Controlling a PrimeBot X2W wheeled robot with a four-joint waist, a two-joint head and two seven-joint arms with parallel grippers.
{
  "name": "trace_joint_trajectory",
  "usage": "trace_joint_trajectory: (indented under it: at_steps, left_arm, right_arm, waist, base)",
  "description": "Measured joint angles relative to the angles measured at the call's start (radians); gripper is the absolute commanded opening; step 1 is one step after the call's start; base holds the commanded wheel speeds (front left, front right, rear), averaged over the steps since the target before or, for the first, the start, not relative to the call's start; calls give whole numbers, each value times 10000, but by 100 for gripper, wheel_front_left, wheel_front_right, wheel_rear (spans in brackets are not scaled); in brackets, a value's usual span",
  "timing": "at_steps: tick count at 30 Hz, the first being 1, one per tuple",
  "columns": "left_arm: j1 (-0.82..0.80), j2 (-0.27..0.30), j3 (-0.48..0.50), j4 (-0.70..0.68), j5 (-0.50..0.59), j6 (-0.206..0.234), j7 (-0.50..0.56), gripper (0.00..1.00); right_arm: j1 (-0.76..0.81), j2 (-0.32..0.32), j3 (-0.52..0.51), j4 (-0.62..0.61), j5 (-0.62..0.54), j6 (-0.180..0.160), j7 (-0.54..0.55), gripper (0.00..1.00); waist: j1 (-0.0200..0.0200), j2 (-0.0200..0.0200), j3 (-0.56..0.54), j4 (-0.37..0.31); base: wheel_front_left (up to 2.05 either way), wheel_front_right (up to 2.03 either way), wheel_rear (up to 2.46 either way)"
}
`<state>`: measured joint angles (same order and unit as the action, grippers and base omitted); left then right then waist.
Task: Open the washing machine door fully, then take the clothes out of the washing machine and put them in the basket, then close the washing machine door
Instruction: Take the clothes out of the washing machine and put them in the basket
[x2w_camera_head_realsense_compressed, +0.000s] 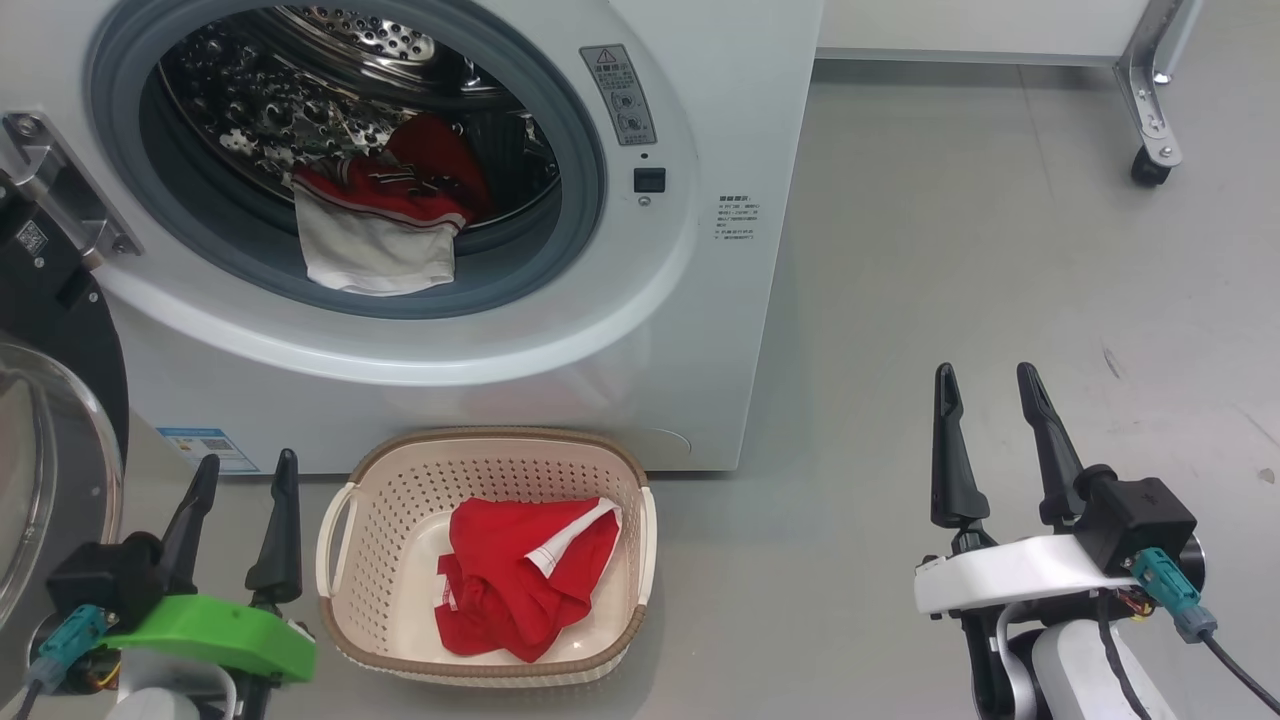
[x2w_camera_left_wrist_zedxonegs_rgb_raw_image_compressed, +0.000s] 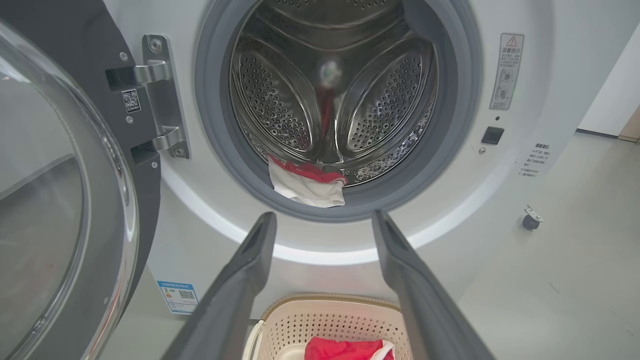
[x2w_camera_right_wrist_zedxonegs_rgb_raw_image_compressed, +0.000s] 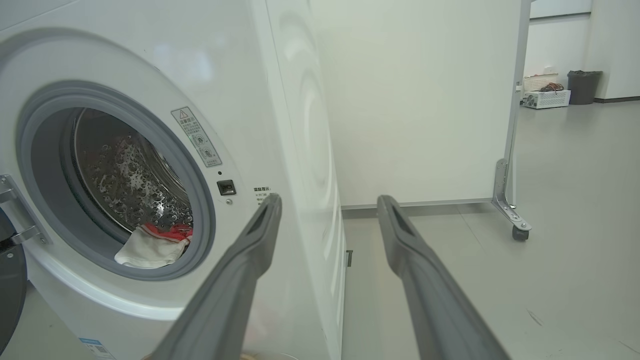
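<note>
The white washing machine (x2w_camera_head_realsense_compressed: 700, 300) stands with its door (x2w_camera_head_realsense_compressed: 50, 400) swung open to the left, black rim and glass bowl showing. A red and white garment (x2w_camera_head_realsense_compressed: 385, 225) hangs over the grey seal at the drum's mouth, also visible in the left wrist view (x2w_camera_left_wrist_zedxonegs_rgb_raw_image_compressed: 307, 182) and the right wrist view (x2w_camera_right_wrist_zedxonegs_rgb_raw_image_compressed: 150, 247). Another red garment (x2w_camera_head_realsense_compressed: 525, 575) lies in the cream basket (x2w_camera_head_realsense_compressed: 400, 480) on the floor in front of the machine. My left gripper (x2w_camera_head_realsense_compressed: 245, 475) is open just left of the basket. My right gripper (x2w_camera_head_realsense_compressed: 990, 385) is open and empty, well to the right over bare floor.
A white panel on a metal leg with a castor (x2w_camera_head_realsense_compressed: 1150, 165) stands behind the machine at the right. In the right wrist view a dark bin (x2w_camera_right_wrist_zedxonegs_rgb_raw_image_compressed: 582, 86) and a white crate (x2w_camera_right_wrist_zedxonegs_rgb_raw_image_compressed: 545, 97) sit far back. Grey floor (x2w_camera_head_realsense_compressed: 1000, 250) spreads right of the machine.
</note>
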<state>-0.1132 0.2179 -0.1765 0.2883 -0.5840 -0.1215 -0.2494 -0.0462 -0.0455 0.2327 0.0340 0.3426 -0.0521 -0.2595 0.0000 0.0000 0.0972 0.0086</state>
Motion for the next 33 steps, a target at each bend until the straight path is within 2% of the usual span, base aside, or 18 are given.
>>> trace_joint_trajectory:
  at_steps: [6,15,33]
  left_arm:
    - [334,-161,247,-391,171,0,0,100]
    - [560,-322,493,-807,518,0,0,100]
    - [938,-472,489,-1229,755,0,0,100]
  right_arm:
    - [153,0,-2,31,17,65,0,100]
    - [530,8,163,957,-6,90,0,100]
    - [339,6,128,947,-6,159,0,100]
  waist:
    - [0,0,-23,-55]
    - [0,0,23,-112]
    - [0,0,149,-209]
  base:
    - [0,0,0]
    - [0,0,0]
    - [0,0,0]
